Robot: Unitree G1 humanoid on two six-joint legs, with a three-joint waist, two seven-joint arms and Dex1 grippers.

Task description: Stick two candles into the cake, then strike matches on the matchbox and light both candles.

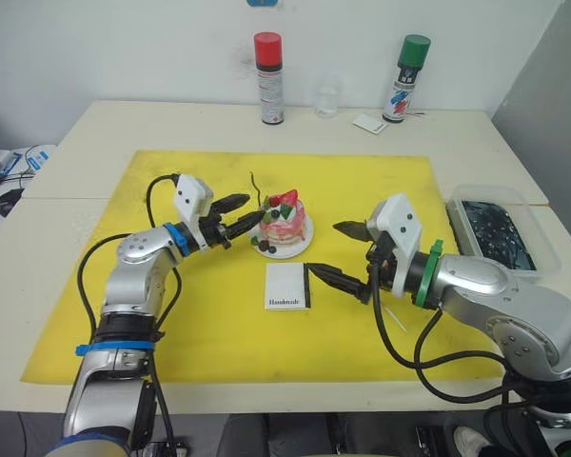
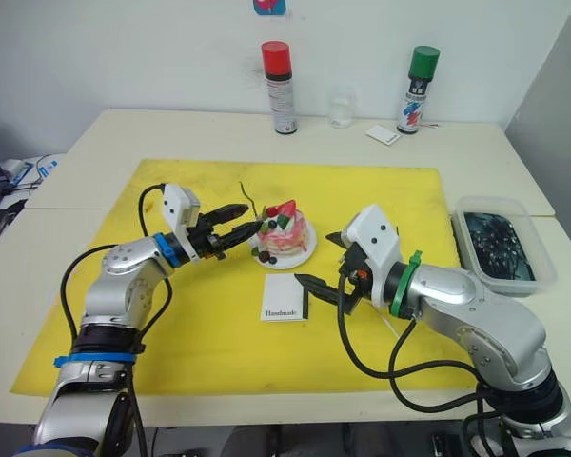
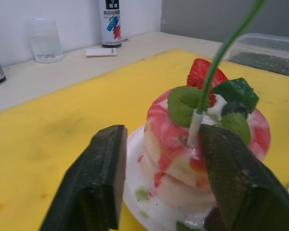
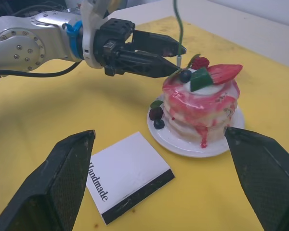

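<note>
I see one candle (image 3: 216, 62) standing in the cake (image 1: 284, 225), with my left claw (image 1: 244, 213) released at its nine o'clock. My right claw (image 1: 339, 252) hangs spread wide at the matchbox's (image 1: 287, 286) three o'clock.

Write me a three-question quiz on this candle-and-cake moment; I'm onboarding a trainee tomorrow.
1. True or false: a candle already stands in the cake.
2. Which gripper is next to the cake: A) left gripper B) right gripper?
3. What lies between the cake's plate and the camera on the yellow mat?

Key
1. True; one thin green candle rises from the top.
2. A; its open fingers sit by the candle's base.
3. The matchbox, lettered "Handmade", dark strip toward the right gripper, which is open.
</note>
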